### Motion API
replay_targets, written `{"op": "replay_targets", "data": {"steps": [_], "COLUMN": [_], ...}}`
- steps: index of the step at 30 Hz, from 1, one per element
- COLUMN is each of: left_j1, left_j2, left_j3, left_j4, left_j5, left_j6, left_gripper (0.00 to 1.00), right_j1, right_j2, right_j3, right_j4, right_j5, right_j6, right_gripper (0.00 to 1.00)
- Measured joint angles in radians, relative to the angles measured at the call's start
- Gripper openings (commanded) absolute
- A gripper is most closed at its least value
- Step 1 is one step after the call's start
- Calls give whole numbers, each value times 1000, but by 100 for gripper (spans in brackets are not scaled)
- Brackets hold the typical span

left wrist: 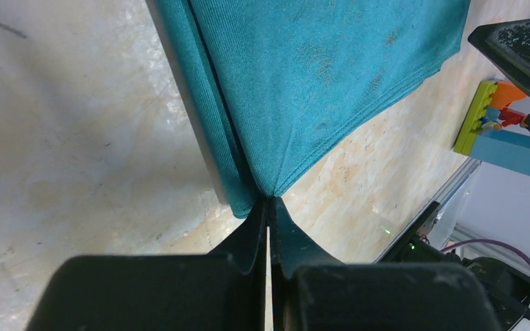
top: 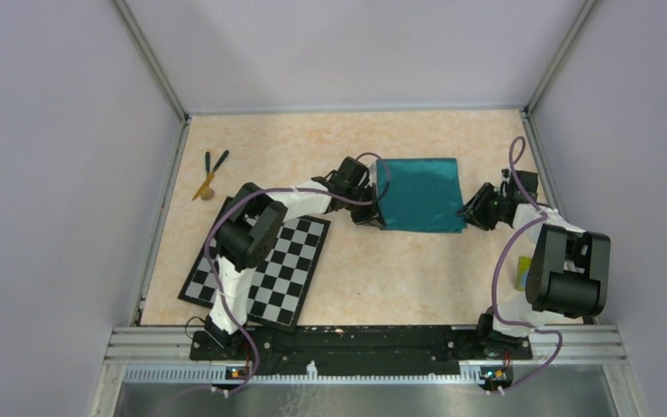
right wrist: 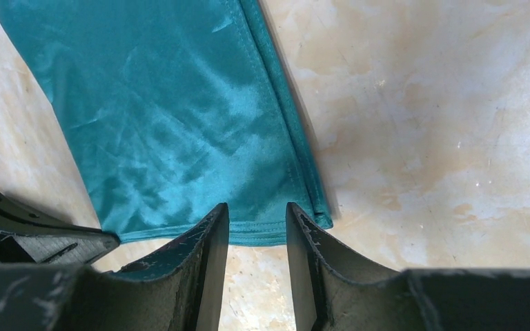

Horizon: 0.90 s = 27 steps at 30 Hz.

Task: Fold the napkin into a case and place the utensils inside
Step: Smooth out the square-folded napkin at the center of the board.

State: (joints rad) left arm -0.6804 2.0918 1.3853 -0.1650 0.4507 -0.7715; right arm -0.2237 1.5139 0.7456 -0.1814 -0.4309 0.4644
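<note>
Where seemingly pinched, napkin [left wrist: 317, 76] tip hidden.

napkin [right wrist: 179, 117]: teal cloth, gleaming satin-like at upper left
table [right wrist: 421, 103]: smooth marbled top, glinting softly at right
right gripper [right wrist: 257, 208]: matt black plastic, showing pale scuffs

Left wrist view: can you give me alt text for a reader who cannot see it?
The left gripper is shut on a corner of the teal napkin, creases fanning out from the pinch. Beneath is a pale marbled table; coloured toy blocks sit at the right edge.
</note>
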Motion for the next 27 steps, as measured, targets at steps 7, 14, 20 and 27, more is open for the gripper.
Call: {"op": "replay_targets", "data": {"steps": [7,14,20,27], "left_j1": [12,24,30,31], "left_j2": [-15,-15,-15,-26], "left_j3": [-21,-55,-64,-71], "left_j4": [1,9,18,23], "left_j5": [1,1,12,16], "left_j6": [6,8,11,15], "left_gripper": [0,3,4,3], "right_j1": [0,6,48,119], "right_j2": [0,0,0,-24], "right_j3": [-6,-13,-13,-11], "right_j4": [3,2,-3,-34], "right_j5": [10,11,29,54], "right_j6": [0,-1,-16,-44], "right_gripper": [36,36,37,37]}}
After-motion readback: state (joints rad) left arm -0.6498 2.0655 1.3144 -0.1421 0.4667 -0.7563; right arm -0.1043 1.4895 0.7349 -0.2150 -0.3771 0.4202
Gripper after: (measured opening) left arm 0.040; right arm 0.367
